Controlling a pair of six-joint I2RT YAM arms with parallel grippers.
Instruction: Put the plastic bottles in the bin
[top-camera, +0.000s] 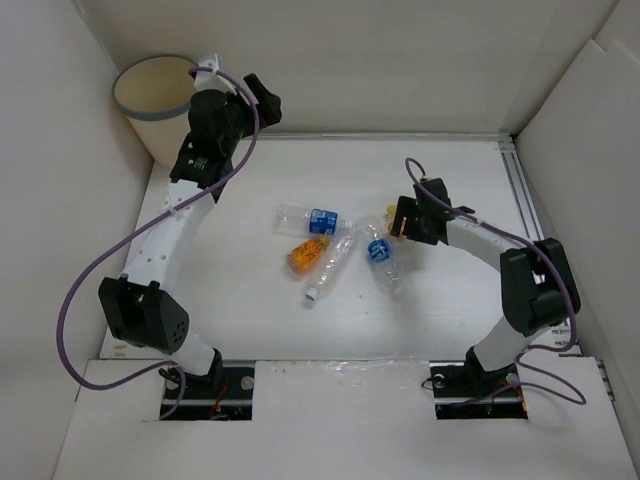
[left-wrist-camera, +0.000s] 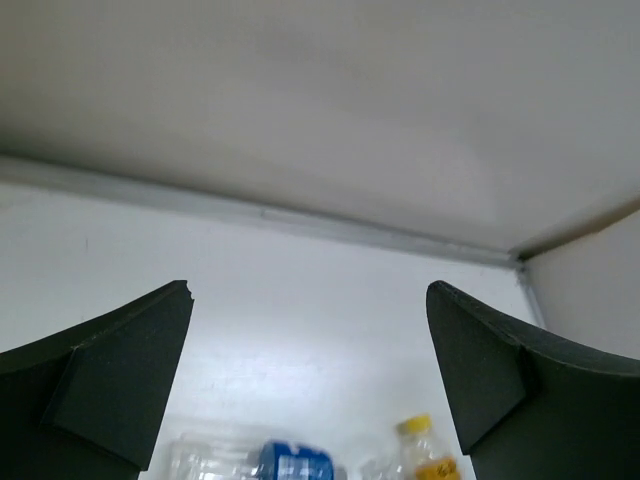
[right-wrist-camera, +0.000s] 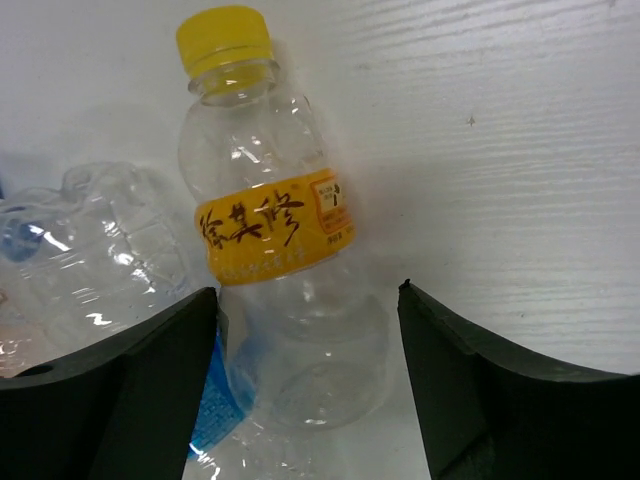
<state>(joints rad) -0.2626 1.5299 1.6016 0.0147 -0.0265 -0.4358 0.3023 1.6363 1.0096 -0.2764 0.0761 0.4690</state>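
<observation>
The cream bin (top-camera: 150, 92) stands at the far left corner. My left gripper (top-camera: 258, 103) is open and empty, held high just right of the bin; its wrist view (left-wrist-camera: 310, 380) looks across the table to the back wall. Several bottles lie mid-table: a blue-labelled one (top-camera: 310, 220), an orange-filled one (top-camera: 307, 255), a clear one (top-camera: 332, 265), and another blue-labelled one (top-camera: 380, 252). My right gripper (top-camera: 402, 222) is open, its jaws either side of the base of the yellow-capped bottle (right-wrist-camera: 270, 230), not closed on it. No red-capped bottle shows.
White walls enclose the table on the back, left and right. A metal rail (top-camera: 520, 190) runs along the right edge. A crumpled clear bottle (right-wrist-camera: 90, 260) and a blue label (right-wrist-camera: 215, 410) lie against the yellow-capped bottle's left side.
</observation>
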